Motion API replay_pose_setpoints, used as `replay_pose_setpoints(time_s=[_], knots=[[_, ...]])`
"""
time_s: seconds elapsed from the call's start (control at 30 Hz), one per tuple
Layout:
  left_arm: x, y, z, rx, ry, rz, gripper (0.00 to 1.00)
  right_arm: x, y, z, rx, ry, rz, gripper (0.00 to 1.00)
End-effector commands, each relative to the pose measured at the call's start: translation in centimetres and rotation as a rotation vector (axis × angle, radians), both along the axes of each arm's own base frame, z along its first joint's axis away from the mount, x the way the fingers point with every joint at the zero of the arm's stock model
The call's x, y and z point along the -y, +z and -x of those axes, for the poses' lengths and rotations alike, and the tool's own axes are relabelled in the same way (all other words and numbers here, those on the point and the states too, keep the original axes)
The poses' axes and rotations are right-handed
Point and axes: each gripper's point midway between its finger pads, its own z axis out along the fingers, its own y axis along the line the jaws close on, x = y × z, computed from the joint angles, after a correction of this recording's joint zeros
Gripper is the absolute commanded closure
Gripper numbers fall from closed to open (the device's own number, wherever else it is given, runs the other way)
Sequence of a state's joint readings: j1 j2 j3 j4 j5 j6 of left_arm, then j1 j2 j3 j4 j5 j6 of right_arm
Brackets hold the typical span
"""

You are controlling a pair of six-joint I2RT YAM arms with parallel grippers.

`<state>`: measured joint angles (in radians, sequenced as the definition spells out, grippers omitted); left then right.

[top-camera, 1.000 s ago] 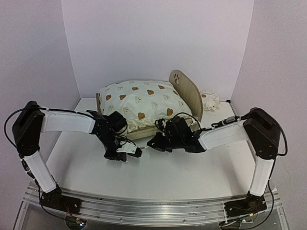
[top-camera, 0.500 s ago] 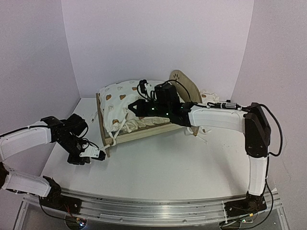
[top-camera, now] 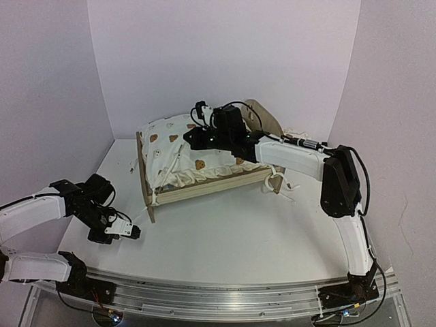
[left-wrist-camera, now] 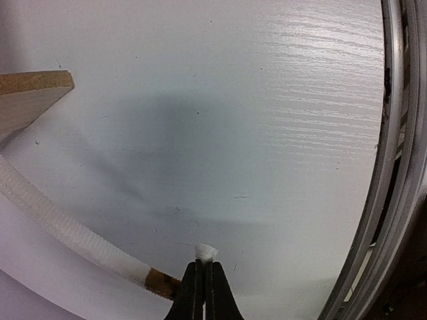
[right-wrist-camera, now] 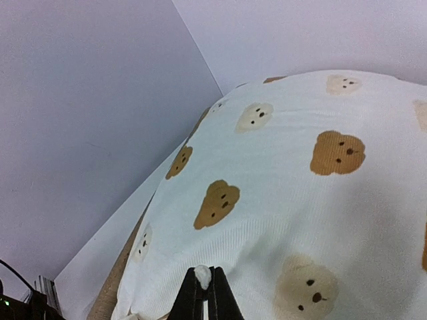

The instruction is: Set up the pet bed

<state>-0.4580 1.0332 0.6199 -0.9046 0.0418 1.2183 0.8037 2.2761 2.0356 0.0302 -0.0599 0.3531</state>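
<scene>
the left gripper (top-camera: 127,231) sits low over the near-left part of the white table (top-camera: 225,238), its two thin black fingers pressed flat together with the end of a white tie between them, well apart from the bed. in its wrist view the tabletop has a faint wood-grain texture, the ribbed white tie (left-wrist-camera: 67,227) with a tan tip curves to the fingertips, a raw light-wood corner (left-wrist-camera: 27,90) pokes in at the upper left, and a metal rail (left-wrist-camera: 400,167) runs down the right edge. the one pet bed (top-camera: 204,184) stands at the middle of the table towards the back wall. its long axis runs left to right, angling slightly away on the right, with a low footboard (top-camera: 142,163) at the left end and the rounded wooden headboard (top-camera: 269,122) at the right end. one puffy cream cushion (top-camera: 174,153) fills the frame, soft ribbed cloth printed with brown and pale bear faces. white ties hang at the near corners. the right gripper (top-camera: 192,139) reaches in from the right over the cushion's far side, its fingers closed tip to tip and holding the end of another white tie. whether they touch the cloth cannot be told. a small frilled cream piece (top-camera: 294,134) lies just behind the headboard.
</scene>
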Motion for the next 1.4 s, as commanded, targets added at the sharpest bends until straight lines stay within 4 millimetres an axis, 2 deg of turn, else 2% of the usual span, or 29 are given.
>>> replay_pose_setpoints(time_s=[0.0,0.17,0.3,0.5,0.6,0.67,0.73,0.8,0.9,0.97,1.1,1.17,1.3,1.37], knots=[[-2.1,-0.9,2.8,-0.085,-0.017,-0.081,1.00,5.9,6.9,-7.1,0.165,-0.232,-0.089,1.00],[-2.0,-0.8,3.0,-0.094,-0.028,-0.076,1.00,6.5,9.0,-7.9,0.207,-0.248,-0.111,1.00],[-2.3,-1.4,3.7,-0.112,-0.033,-0.082,1.00,7.8,9.8,-8.5,0.214,-0.276,-0.113,1.00],[-3.0,-2.1,4.8,-0.120,-0.063,-0.097,1.00,10.3,12.0,-10.0,0.235,-0.324,-0.133,1.00],[-2.9,-2.1,4.7,-0.105,-0.067,-0.089,1.00,10.5,11.9,-9.8,0.226,-0.312,-0.123,1.00],[-2.2,-1.7,3.9,-0.082,-0.058,-0.060,1.00,9.8,10.8,-8.6,0.184,-0.256,-0.115,1.00],[-0.3,-0.3,1.8,-0.023,-0.023,0.025,1.00,8.0,10.6,-5.3,0.168,-0.151,-0.100,1.00],[1.8,1.7,0.0,0.005,-0.004,0.121,1.00,6.1,8.9,-1.0,0.142,-0.024,-0.067,1.00],[3.8,3.2,-1.6,0.021,0.002,0.207,1.00,3.0,7.6,7.1,0.113,0.195,-0.043,1.00],[4.6,3.6,-2.2,0.030,-0.017,0.235,0.98,1.5,6.1,12.5,0.069,0.335,-0.028,1.00],[4.8,2.9,-1.1,-0.013,-0.089,0.239,0.89,0.1,2.3,21.6,-0.047,0.539,0.006,1.00],[4.7,2.4,-0.3,-0.030,-0.116,0.238,0.86,0.0,0.0,25.3,-0.098,0.600,0.040,1.00],[4.4,2.0,0.8,-0.054,-0.149,0.235,0.70,-1.5,-6.3,31.6,-0.220,0.703,0.137,1.00],[4.2,1.9,1.2,-0.070,-0.156,0.226,0.62,-2.5,-8.9,34.0,-0.287,0.744,0.173,1.00]])
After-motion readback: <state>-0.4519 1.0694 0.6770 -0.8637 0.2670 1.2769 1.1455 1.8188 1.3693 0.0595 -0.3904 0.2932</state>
